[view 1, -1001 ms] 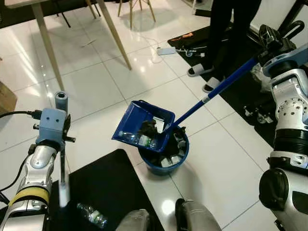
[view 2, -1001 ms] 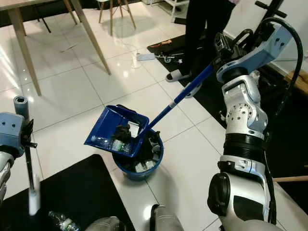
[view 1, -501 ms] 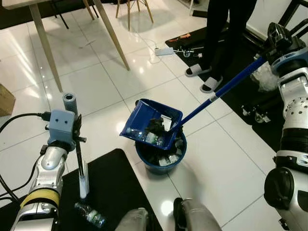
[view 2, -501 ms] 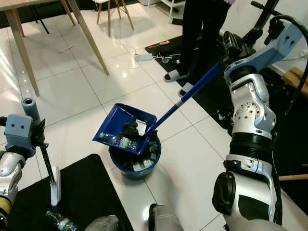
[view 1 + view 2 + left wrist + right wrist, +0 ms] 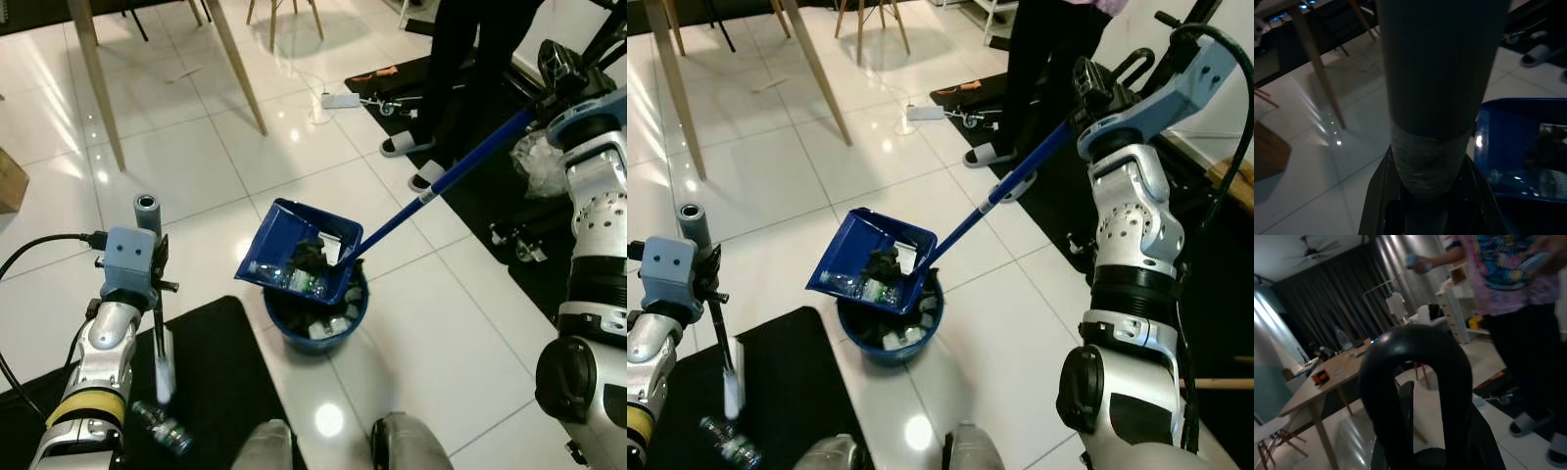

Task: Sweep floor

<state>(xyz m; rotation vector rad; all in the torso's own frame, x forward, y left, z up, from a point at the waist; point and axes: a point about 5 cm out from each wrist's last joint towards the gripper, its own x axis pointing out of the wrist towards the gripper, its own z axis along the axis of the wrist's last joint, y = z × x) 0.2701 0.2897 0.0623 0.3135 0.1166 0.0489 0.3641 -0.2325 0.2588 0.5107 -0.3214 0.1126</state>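
The white tiled floor spreads under a blue long-handled dustpan, tilted over a round blue bin that stands near the middle of the scene. The pan carries dark scraps and a clear plastic bottle with a green label, its writing too small to read; the bin below holds more dark rubbish and pale pieces. The pan's blue pole, with a white collar partway up, rises away from the bin to the right gripper, which holds its black looped top end; how far the fingers wrap the loop cannot be told. A black mat lies on the floor just beside the bin, on the robot's left. Over it the left gripper is clenched around a thin dark broom stick with a white lower section, held nearly upright, its grey capped top poking above the wrist. A second clear plastic bottle lies on the mat near the foot of that stick. Beyond the bin, a person in black trousers and white slippers stands on another dark mat. A white power strip with its cable lies near them on the tiles. Farther from the bin stand the wooden legs of a table and a chair.
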